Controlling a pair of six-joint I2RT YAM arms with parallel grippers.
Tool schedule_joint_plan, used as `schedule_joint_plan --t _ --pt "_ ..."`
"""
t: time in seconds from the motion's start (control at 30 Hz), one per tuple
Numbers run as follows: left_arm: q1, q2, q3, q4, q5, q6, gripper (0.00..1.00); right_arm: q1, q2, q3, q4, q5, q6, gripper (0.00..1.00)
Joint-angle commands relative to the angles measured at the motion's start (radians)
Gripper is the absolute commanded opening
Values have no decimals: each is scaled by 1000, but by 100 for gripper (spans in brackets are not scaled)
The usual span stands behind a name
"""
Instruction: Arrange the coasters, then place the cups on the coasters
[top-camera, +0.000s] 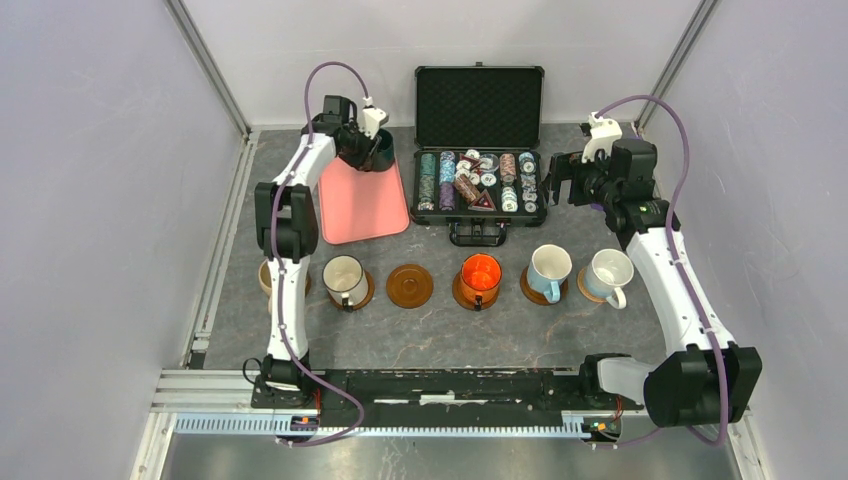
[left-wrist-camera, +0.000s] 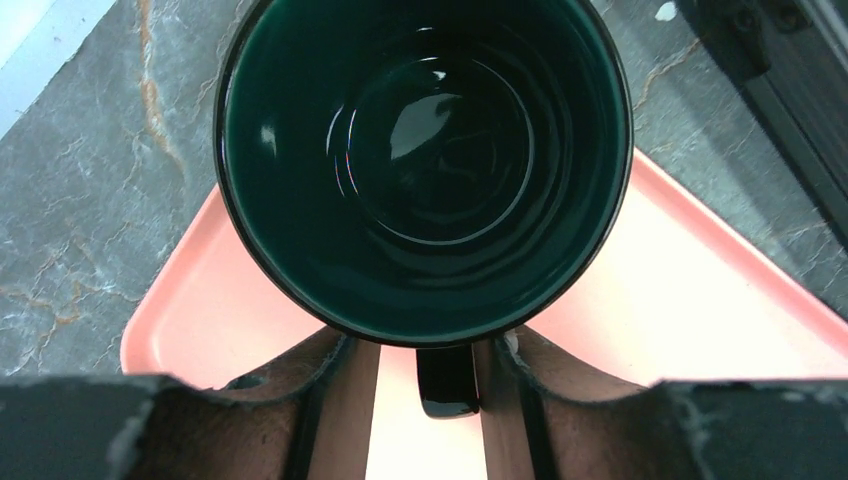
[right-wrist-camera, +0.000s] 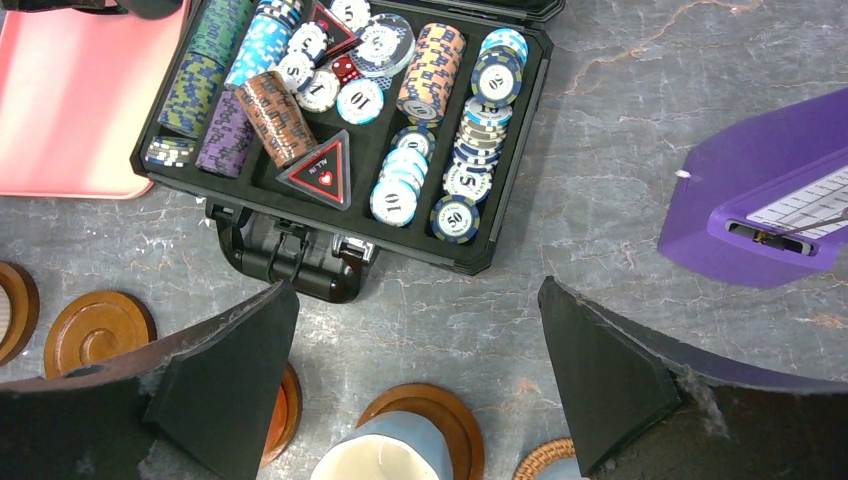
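the top view is bright and evenly lit from above, with only faint, soft shadows on the table (top-camera: 440, 330). in the left wrist view, small white glints sit on the glossy inside of the dark green mug (left-wrist-camera: 425, 150), upper centre; the bottom edge is dark and blurred. the right wrist view is sharp on the poker chips (right-wrist-camera: 400, 100) and soft at its lower corners.
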Motion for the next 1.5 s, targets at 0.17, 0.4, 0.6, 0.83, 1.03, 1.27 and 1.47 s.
schedule_joint_plan --t 0.17,0.4,0.6,0.83,1.03,1.27,1.47 --pt "-19 -52 2 23 8 -76 31 -6 11 -1 37 -7 10 98" --pt "-19 -115 -12 0 -66 -202 2 -6 14 4 33 -12 3 98" --pt "-19 -359 -256 198 -182 -380 2 -6 3 -1 34 -18 -6 98" --pt "-143 -670 -542 357 -468 -529 2 -11 -16 -11 27 -27 -46 98" --pt "-325 -890 -669 189 -543 -772 2 -30 -23 -13 -13 0 -54 98" --pt "-553 -1063 -782 58 -559 -857 2 -43 -27 -10 -51 1 -108 98" --pt "-683 -1120 -884 -34 -590 -1007 2 -72 -51 -34 -67 -1 -114 98"
